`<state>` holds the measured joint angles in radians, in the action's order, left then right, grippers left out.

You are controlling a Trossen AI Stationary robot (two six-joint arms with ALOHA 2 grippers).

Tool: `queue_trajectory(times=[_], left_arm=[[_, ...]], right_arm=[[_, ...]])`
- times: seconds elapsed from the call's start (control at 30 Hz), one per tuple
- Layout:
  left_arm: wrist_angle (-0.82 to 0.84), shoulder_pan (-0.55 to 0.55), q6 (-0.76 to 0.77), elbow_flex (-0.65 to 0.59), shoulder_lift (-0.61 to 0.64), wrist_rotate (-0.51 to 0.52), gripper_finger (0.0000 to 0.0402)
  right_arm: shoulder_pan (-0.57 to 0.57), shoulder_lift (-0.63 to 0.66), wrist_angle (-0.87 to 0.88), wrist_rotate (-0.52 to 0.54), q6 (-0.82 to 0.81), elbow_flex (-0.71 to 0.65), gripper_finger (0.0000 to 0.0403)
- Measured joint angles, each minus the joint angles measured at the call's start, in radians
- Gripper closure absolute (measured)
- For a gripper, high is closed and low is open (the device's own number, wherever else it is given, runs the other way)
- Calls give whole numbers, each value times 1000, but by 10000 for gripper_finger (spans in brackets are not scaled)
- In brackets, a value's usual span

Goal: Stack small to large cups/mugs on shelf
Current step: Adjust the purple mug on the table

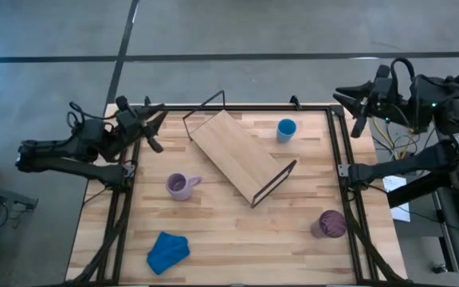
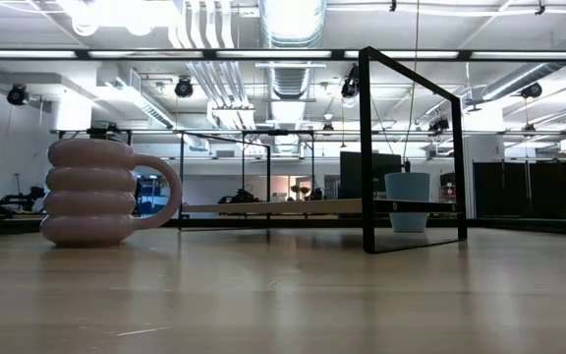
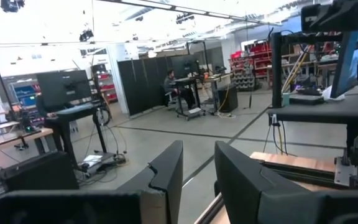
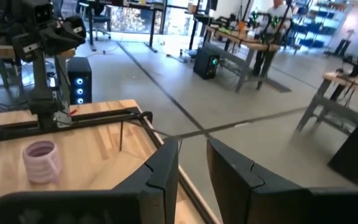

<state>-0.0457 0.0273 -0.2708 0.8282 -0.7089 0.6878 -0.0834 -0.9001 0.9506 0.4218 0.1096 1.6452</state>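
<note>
The shelf (image 1: 236, 155), a light wooden board with black wire frames at its ends, stands slantwise mid-table on those frames (image 2: 411, 147). The small light-blue cup (image 1: 286, 129) stands upright by its far right end (image 2: 408, 201). The pale-lilac ribbed mug (image 1: 180, 186) stands on its base left of the shelf (image 2: 91, 192) (image 4: 41, 160). The dark-purple cup (image 1: 331, 225) sits near the right near corner. My left gripper (image 1: 156, 131) (image 3: 197, 174) moves, part open, over the far left corner. My right gripper (image 1: 352, 112) (image 4: 192, 168) moves, part open, beyond the far right corner.
A crumpled blue cloth (image 1: 167, 252) lies near the table's near edge, left of centre. Black rails (image 1: 343, 171) run along the table's left and right sides. Bare wood shows between the mug, the shelf and the dark-purple cup.
</note>
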Motion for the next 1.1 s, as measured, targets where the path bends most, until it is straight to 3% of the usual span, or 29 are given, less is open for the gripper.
queue_trajectory(times=[0.37,0.5,0.67,0.83,1.0,1.1], left_arm=[[-266,1,30,53,-57,2,322],[-263,1,30,70,-84,28,322],[-259,1,30,86,-130,29,322],[-258,0,29,118,-175,43,322],[-114,0,38,175,-210,55,322],[86,0,145,243,-224,54,322]], right_arm=[[0,-70,91,3,30,109,323],[0,-98,239,82,6,152,323],[-1,-150,499,270,-43,176,323],[-11,-204,619,278,-233,174,323],[-12,-222,618,234,-246,147,323],[-11,-232,617,233,-269,142,323]])
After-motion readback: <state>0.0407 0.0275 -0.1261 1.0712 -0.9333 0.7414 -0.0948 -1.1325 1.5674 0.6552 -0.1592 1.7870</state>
